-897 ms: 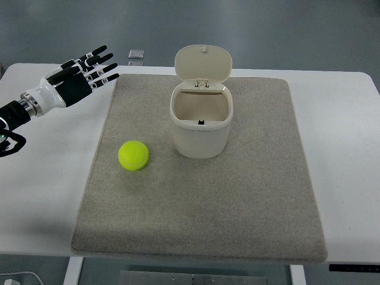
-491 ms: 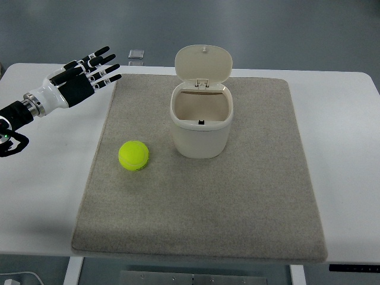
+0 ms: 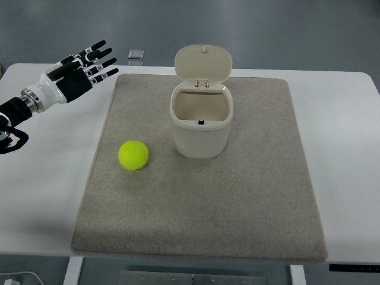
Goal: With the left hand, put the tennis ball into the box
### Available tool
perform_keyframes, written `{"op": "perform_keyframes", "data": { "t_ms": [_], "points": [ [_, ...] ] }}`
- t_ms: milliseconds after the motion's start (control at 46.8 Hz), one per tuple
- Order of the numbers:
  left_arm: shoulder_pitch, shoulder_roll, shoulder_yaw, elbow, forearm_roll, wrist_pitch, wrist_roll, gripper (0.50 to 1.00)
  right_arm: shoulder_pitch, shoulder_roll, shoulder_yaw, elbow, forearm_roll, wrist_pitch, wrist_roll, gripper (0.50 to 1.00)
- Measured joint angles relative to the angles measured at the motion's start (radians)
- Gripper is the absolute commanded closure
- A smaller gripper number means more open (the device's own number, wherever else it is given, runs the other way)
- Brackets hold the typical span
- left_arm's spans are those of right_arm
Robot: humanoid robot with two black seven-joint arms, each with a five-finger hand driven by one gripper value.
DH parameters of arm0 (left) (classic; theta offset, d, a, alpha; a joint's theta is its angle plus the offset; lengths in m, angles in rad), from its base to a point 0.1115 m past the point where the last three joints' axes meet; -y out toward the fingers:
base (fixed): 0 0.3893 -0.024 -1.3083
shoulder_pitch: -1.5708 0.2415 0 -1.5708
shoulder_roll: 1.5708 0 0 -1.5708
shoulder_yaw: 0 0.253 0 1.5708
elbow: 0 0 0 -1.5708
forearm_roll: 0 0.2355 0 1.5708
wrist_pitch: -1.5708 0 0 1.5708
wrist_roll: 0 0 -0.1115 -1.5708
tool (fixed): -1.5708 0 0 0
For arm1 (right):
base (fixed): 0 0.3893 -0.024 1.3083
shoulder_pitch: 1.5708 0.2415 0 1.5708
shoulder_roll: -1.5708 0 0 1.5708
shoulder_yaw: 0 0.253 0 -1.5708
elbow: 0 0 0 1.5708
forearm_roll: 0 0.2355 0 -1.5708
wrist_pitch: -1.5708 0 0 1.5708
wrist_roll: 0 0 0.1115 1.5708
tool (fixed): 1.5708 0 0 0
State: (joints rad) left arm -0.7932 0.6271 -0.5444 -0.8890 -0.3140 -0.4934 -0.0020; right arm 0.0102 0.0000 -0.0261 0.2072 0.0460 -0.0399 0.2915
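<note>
A: While your left hand [image 3: 77,68] hangs over the far left corner of the white tabletop [image 3: 47,178], where do you see the tennis ball [image 3: 133,155]?

B: You have it lying on the grey mat [image 3: 237,202], on the mat's left half, just to the left of the box [image 3: 200,127] and a little nearer to you than the box's front wall. Ball and box do not touch; a strip of bare mat shows between them.

A: And the hand itself?

B: Your fingers [image 3: 98,56] are spread and stretched out straight, pointing toward the far right, and they hold nothing. The hand is well apart from the ball, off the mat's far left corner. The arm comes in from the left edge, white at the wrist and dark further back.

A: How does the box stand?

B: You see it upright near the middle of the mat, toward the far side. It is cream-coloured with rounded corners, and its hinged lid [image 3: 203,62] is tipped up and back, so the opening faces you. The inside looks bare apart from a small dark mark at the near rim.

A: Anything else on your tabletop?

B: You can make out a small flat pale object [image 3: 136,54] at the far edge, beyond the mat, between the hand and the lid. It is too small to tell what it is.
</note>
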Motion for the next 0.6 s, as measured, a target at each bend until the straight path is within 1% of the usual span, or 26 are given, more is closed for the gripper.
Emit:
{"op": "perform_keyframes", "data": {
  "t_ms": [107, 235, 342, 406, 470, 598],
  "points": [
    [0.007, 0.002, 0.001, -0.003, 0.003, -0.002, 0.000, 0.506, 0.000, 0.000, 0.000, 0.000, 0.000, 0.000, 0.000, 0.560],
    [0.013, 0.007, 0.006, -0.010, 0.004, -0.031, -0.004, 0.504, 0.000, 0.000, 0.000, 0.000, 0.000, 0.000, 0.000, 0.562],
    [0.030, 0.026, 0.006, -0.043, 0.011, -0.087, -0.005, 0.506, 0.000, 0.000, 0.000, 0.000, 0.000, 0.000, 0.000, 0.560],
    [0.038, 0.057, 0.003, -0.069, 0.021, -0.113, -0.005, 0.506, 0.000, 0.000, 0.000, 0.000, 0.000, 0.000, 0.000, 0.562],
    [0.038, 0.079, 0.000, -0.080, 0.045, -0.117, -0.005, 0.504, 0.000, 0.000, 0.001, 0.000, 0.000, 0.000, 0.000, 0.560],
    [0.036, 0.089, -0.020, -0.076, 0.156, -0.118, -0.015, 0.504, 0.000, 0.000, 0.000, 0.000, 0.000, 0.000, 0.000, 0.562]
  ]
}}
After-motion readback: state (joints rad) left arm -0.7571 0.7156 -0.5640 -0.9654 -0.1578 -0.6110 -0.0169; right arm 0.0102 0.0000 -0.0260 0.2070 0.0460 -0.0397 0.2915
